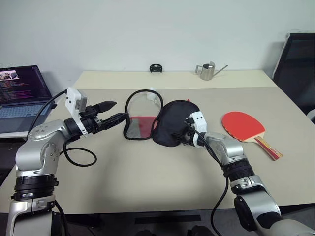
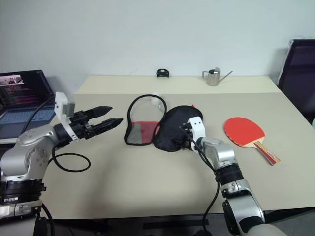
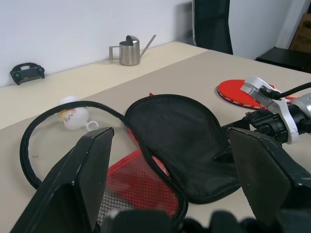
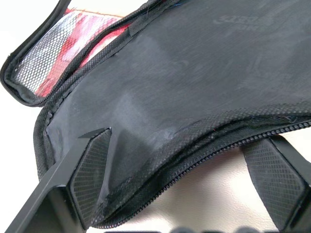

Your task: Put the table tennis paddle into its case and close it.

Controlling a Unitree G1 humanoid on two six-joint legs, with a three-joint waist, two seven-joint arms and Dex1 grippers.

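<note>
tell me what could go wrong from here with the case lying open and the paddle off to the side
The right hand straddles the edge of the case with open fingers; closing could pinch only the black flap and drag or fold the soft case shut. The paddle lies apart on the table, beyond the right arm, so an elbow swing might knock it. The left hand hovers open beside the zipper loop and could snag it.
</note>
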